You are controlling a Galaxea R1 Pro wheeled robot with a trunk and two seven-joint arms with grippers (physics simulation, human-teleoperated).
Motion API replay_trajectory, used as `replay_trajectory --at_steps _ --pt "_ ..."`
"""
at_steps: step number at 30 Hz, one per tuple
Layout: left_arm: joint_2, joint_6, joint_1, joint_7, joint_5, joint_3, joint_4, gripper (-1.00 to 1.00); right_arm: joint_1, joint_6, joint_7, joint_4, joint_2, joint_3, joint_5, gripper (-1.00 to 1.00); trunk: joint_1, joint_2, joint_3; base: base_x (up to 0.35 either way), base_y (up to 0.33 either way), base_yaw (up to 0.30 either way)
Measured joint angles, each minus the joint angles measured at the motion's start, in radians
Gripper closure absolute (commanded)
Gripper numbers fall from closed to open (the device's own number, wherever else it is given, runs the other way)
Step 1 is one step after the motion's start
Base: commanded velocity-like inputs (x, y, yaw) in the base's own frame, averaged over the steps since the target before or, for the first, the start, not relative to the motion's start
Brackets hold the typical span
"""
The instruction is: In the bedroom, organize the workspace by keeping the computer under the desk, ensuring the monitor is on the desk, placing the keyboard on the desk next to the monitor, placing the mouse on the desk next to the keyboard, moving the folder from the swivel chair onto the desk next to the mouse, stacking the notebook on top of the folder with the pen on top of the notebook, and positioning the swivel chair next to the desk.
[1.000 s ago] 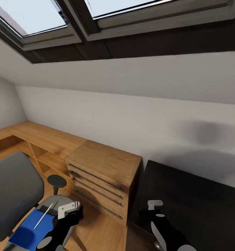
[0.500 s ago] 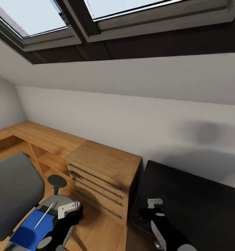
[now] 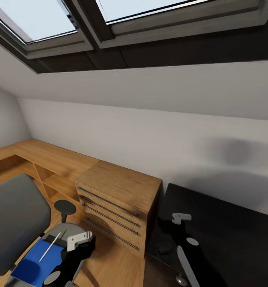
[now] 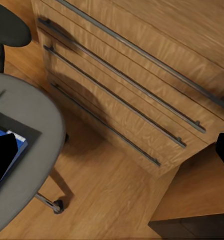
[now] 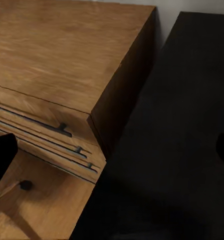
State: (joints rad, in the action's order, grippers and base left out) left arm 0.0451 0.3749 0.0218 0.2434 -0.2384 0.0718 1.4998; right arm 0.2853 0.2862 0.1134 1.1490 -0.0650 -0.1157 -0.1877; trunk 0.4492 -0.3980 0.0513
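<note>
Both arms raised, left between swivel chair and drawer unit, right over black surface

Lower left of the head view: blue folder (image 3: 34,263) with pen (image 3: 50,247) on the swivel chair (image 3: 14,217); left gripper (image 3: 79,240) and right gripper (image 3: 180,218) openings cannot be told.

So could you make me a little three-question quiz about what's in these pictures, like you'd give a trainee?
1. True or false: the blue folder lies on the swivel chair seat.
2. Multiple choice: what rests on top of the folder? A) a mouse B) a thin pen C) a keyboard
3. Fill in: the wooden drawer unit stands directly beside a ____ surface.

Key: 1 true; 2 B; 3 black.

Hint: the left hand hovers near the chair, the right hand over the black surface.
</note>
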Motion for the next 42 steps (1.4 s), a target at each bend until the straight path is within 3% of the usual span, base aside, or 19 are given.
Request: replay_trajectory --at_steps 2,7,8,12,14,15,16,21,28,42 --pt "-0.002 0.002 0.000 0.000 0.000 0.003 -0.012 -1.00 -0.046 0.008 0.001 0.070 -0.001 0.002 -0.015 -1.00 0.000 0.000 0.000 -0.136 0.000 0.000" --pt "-0.005 -0.002 0.019 -0.002 0.000 0.002 -0.064 -1.00 -0.079 0.009 0.014 0.108 -0.004 0.003 -0.028 -1.00 0.001 0.000 0.000 -0.291 0.000 0.000" --pt "-0.007 -0.009 0.041 -0.003 0.002 0.002 -0.141 -1.00 -0.123 -0.003 0.036 0.110 -0.005 0.002 -0.028 -1.00 0.001 0.000 0.000 -0.331 0.000 0.000" --pt "-0.008 -0.019 0.051 -0.004 0.023 0.002 -0.247 -1.00 -0.175 -0.030 0.042 0.109 0.000 0.003 -0.028 -1.00 0.001 0.000 0.000 -0.335 0.000 0.000" --pt "-0.008 -0.061 0.053 -0.005 0.046 0.001 -0.313 -1.00 -0.199 -0.050 0.039 0.086 0.001 0.003 -0.028 -1.00 0.001 0.000 0.000 -0.336 0.000 -0.032" --pt "-0.008 -0.214 0.054 -0.006 0.062 0.001 -0.449 -1.00 -0.214 -0.162 0.037 -0.027 -0.001 0.000 -0.027 -1.00 0.001 0.000 0.000 -0.337 0.000 -0.132" --pt "-0.008 -0.258 0.053 -0.006 0.065 0.003 -0.500 -1.00 -0.216 -0.213 0.037 -0.074 -0.002 -0.003 -0.027 -1.00 0.001 0.001 0.000 -0.337 0.000 -0.177" --pt "-0.008 -0.329 0.054 -0.006 0.075 0.005 -0.642 -1.00 -0.219 -0.371 0.039 -0.202 -0.005 -0.046 -0.004 -1.00 0.001 0.000 0.000 -0.337 0.000 -0.234" --pt "-0.005 -0.343 0.053 -0.007 0.080 0.004 -0.702 -1.00 -0.219 -0.493 0.044 -0.303 -0.007 -0.115 0.013 -1.00 0.001 0.000 0.000 -0.337 0.000 -0.279" --pt "-0.010 -0.347 0.053 -0.007 0.076 0.001 -0.708 -1.00 -0.219 -0.520 0.047 -0.417 -0.023 -0.123 0.020 -1.00 0.000 0.000 0.005 -0.265 0.033 -0.226"
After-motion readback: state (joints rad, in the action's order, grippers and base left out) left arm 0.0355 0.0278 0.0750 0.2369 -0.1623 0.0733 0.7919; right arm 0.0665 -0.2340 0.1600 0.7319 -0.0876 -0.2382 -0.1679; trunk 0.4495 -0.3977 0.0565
